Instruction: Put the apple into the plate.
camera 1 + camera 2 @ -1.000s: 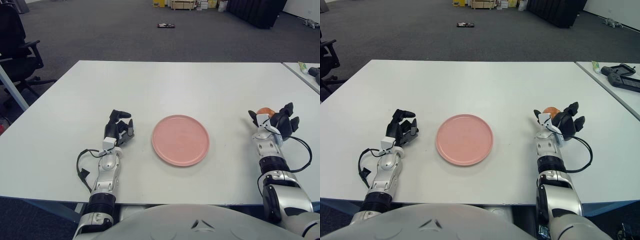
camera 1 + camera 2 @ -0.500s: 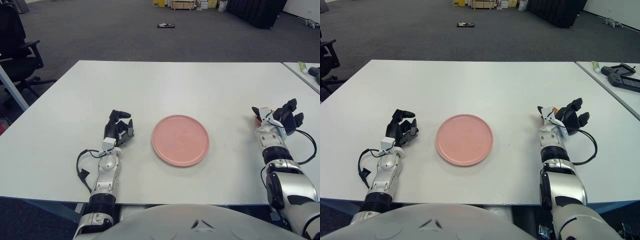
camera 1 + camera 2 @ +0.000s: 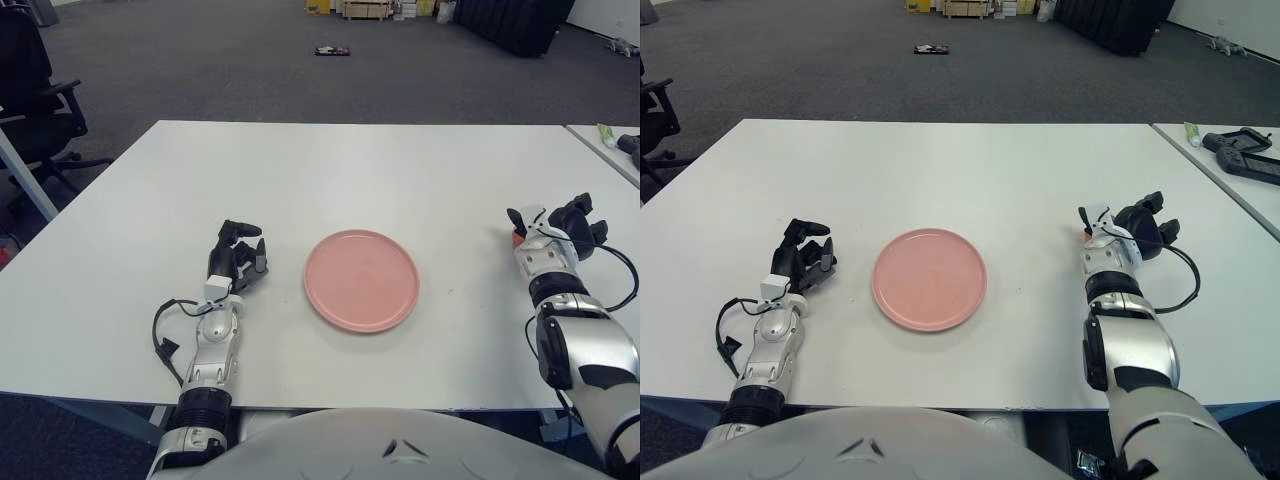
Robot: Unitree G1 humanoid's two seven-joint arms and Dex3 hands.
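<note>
Two robot hands over white table (image 3: 400, 170). R robot hand (image 3: 556, 226) at right edge, fingers open at apple (image 3: 517, 238), mostly hidden. Pink plate (image 3: 361, 280) centre, well apart. L robot hand (image 3: 236, 260) curled, holding nothing, left of plate.

Pink plate (image 3: 930, 279) sits empty near centre of the white table (image 3: 970, 170). Right hand (image 3: 1127, 232) at its 3 o'clock, well apart, fingers open at the apple (image 3: 1081, 231), only an orange sliver showing at the hand's left edge. Left hand (image 3: 803, 260) at the plate's 9 o'clock, fingers curled, holding nothing.
</note>
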